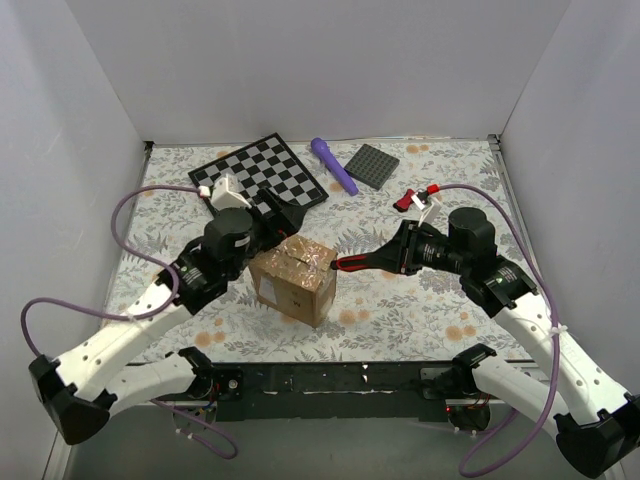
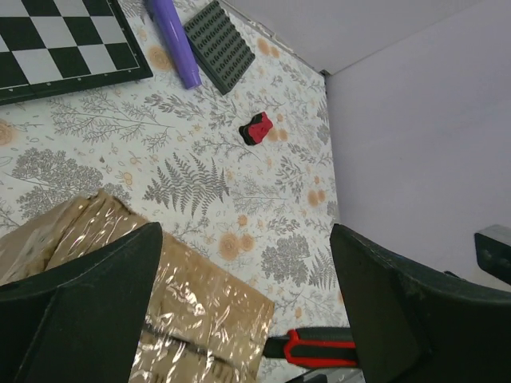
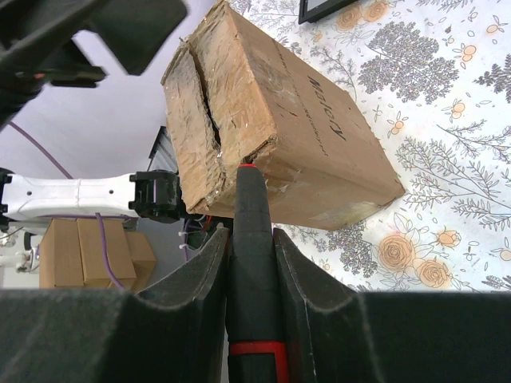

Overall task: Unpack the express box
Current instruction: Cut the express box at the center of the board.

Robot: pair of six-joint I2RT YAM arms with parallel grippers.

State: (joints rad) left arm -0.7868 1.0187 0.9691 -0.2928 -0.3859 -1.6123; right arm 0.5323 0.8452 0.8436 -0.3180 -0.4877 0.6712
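Note:
The express box point(image 1: 292, 282), a small brown carton with shiny tape, stands mid-table with its top flaps down. A split runs along the taped top seam point(image 3: 209, 112). My right gripper point(image 1: 388, 260) is shut on a black cutter with red trim point(image 3: 251, 263). The cutter's tip point(image 3: 247, 167) touches the upper edge of the box point(image 3: 287, 112). My left gripper point(image 1: 282, 222) hovers open over the box's back left corner. Its fingers point(image 2: 88, 311) are above the box's back left edge without touching it. The cutter point(image 2: 319, 348) shows at the box's edge.
At the back lie a checkerboard point(image 1: 262, 176), a purple cylinder point(image 1: 333, 165) and a dark grey square plate point(image 1: 374, 165). A small red and black cap point(image 1: 405, 200) lies right of centre. White walls close off three sides of the floral cloth point(image 1: 400, 300).

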